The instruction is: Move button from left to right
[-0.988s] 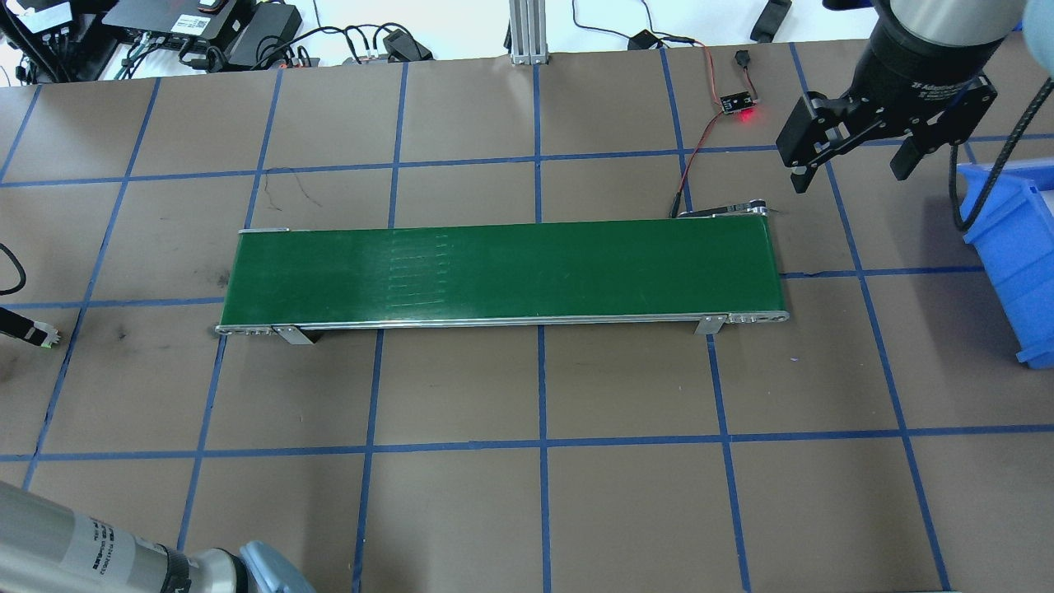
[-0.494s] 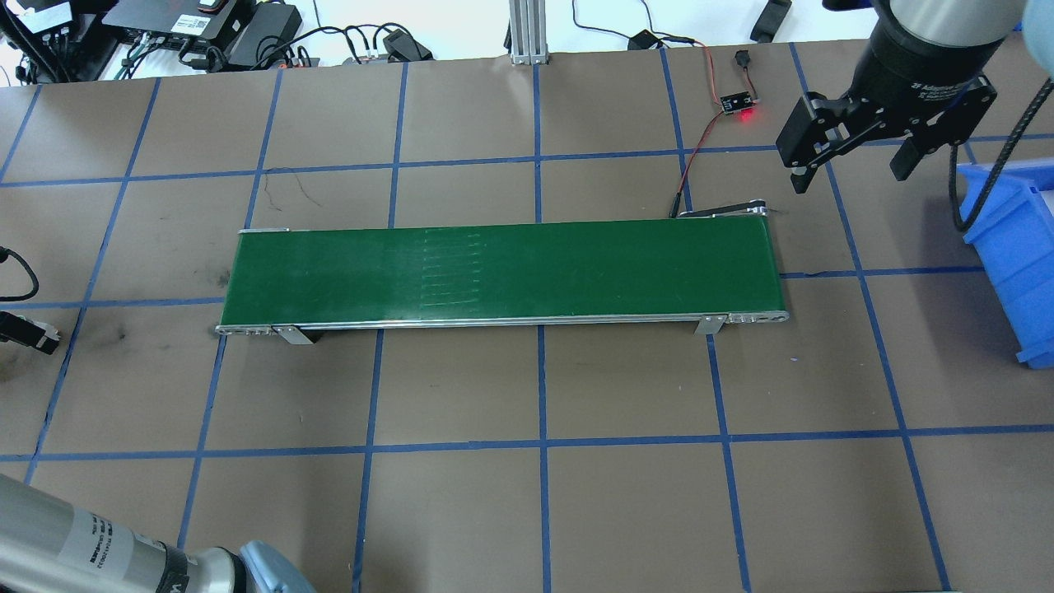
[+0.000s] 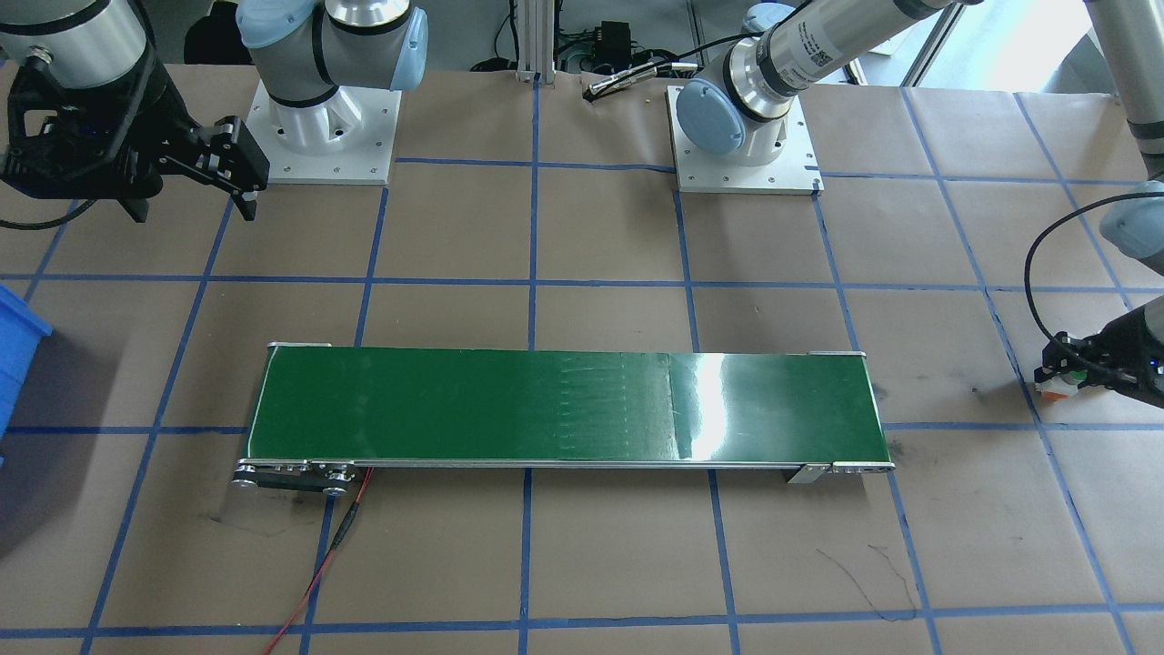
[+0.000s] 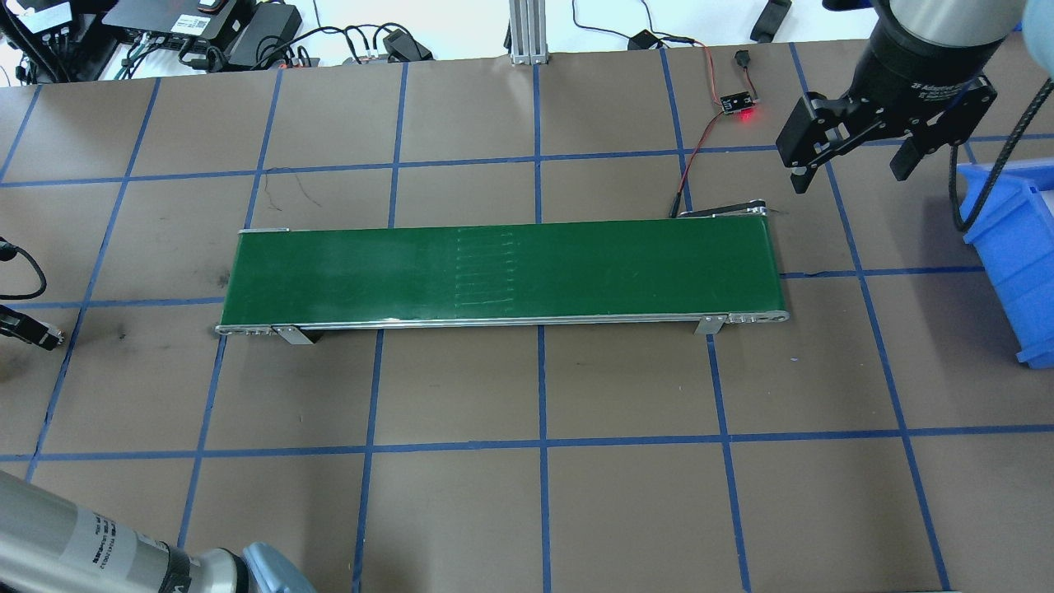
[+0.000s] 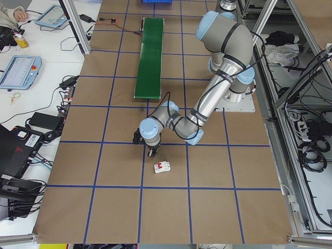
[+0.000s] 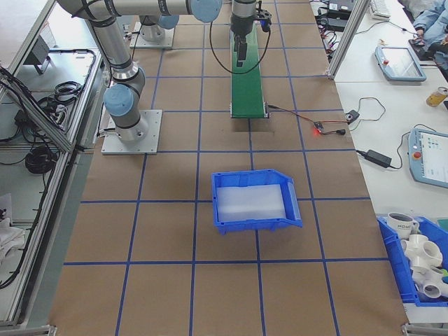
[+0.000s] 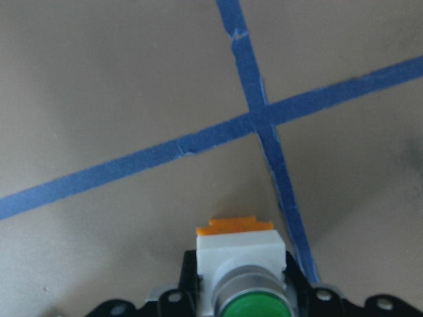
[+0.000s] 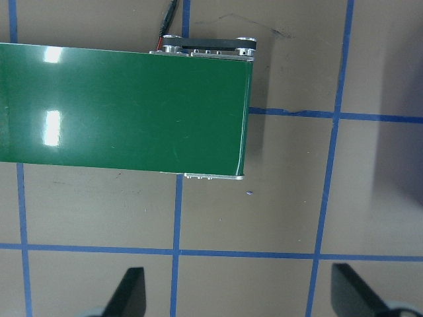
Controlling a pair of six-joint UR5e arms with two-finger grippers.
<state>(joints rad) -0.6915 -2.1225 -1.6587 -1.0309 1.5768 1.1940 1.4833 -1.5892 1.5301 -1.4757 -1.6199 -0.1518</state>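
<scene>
While the left gripper [image 3: 1066, 380] clamps the button [image 7: 242, 264] near the worktop's [image 4: 461, 511] left edge, the right gripper [image 4: 848, 169] hangs spread wide beyond the belt's [image 4: 502, 272] right end.

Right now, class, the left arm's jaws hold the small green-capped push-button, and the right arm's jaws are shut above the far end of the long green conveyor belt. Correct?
Not quite. The right gripper is open, as the overhead exterior view shows. The left gripper does hold the small green-capped push-button, off the end of the long green conveyor belt.
</scene>
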